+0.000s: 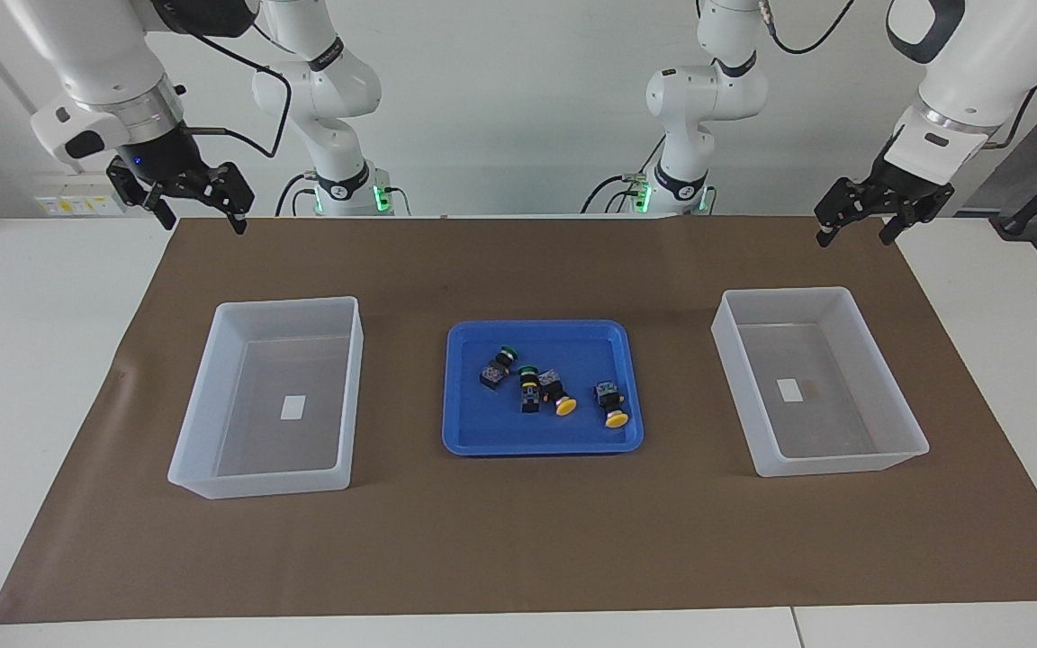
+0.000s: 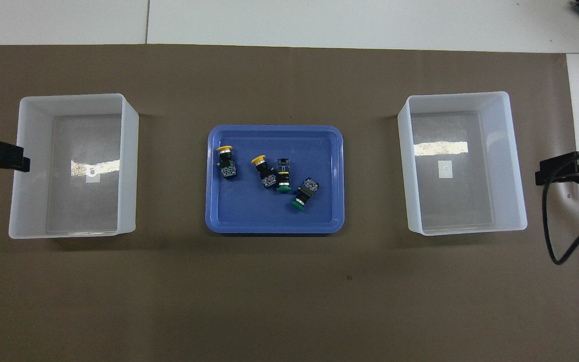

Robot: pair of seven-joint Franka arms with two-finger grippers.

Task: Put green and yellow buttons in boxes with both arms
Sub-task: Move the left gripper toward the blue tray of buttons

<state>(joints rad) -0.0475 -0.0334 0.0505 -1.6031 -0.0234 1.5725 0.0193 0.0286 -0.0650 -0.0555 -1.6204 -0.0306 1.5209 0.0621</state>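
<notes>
Two green buttons (image 1: 499, 364) (image 1: 528, 389) and two yellow buttons (image 1: 558, 396) (image 1: 611, 407) lie on their sides in a blue tray (image 1: 541, 445) at the middle of the mat. In the overhead view the yellow ones (image 2: 225, 161) (image 2: 263, 172) lie toward the left arm's end and the green ones (image 2: 283, 181) (image 2: 303, 195) toward the right arm's end. One empty box (image 1: 843, 463) (image 2: 128, 166) stands at the left arm's end, the other (image 1: 257, 481) (image 2: 515, 166) at the right arm's end. My left gripper (image 1: 856, 234) (image 2: 3, 156) is open, raised over the mat by its box. My right gripper (image 1: 201, 218) (image 2: 556, 172) is open, raised likewise.
A brown mat (image 1: 518, 540) covers the white table. The arm bases (image 1: 343, 184) (image 1: 680, 184) stand at the table's edge nearest the robots. A black cable (image 2: 561, 251) hangs from the right arm over the mat's edge.
</notes>
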